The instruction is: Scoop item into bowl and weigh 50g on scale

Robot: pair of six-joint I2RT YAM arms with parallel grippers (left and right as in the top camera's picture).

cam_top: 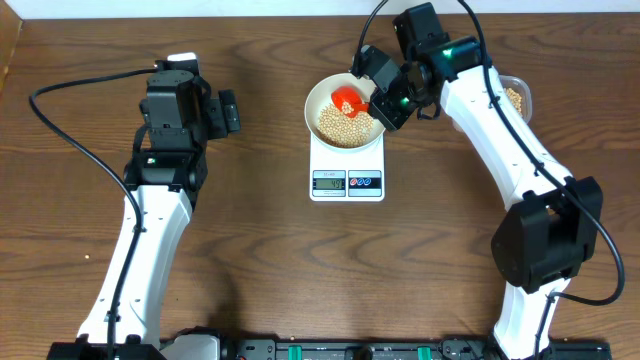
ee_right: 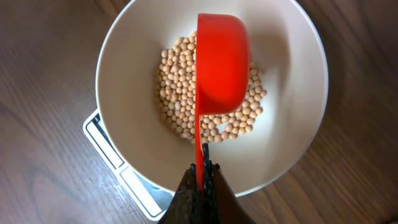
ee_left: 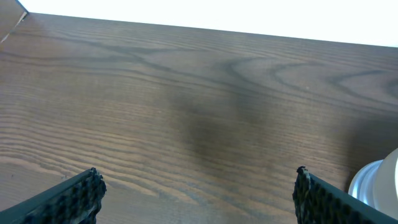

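Right wrist view: right fingers [ee_right: 214, 196] clamp the handle of the red scoop [ee_right: 221, 62] above loose, light, rolling beans [ee_right: 174, 93], probably scoopable only, lying in the bowl [ee_right: 124, 68] on the scale [ee_right: 102, 134]; left fingers [ee_left: 68, 199] spread apart, empty.

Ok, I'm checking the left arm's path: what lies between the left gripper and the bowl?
Only bare wooden table, as the overhead view shows. The open left gripper and the white bowl sit apart, with nothing on the stretch between them.
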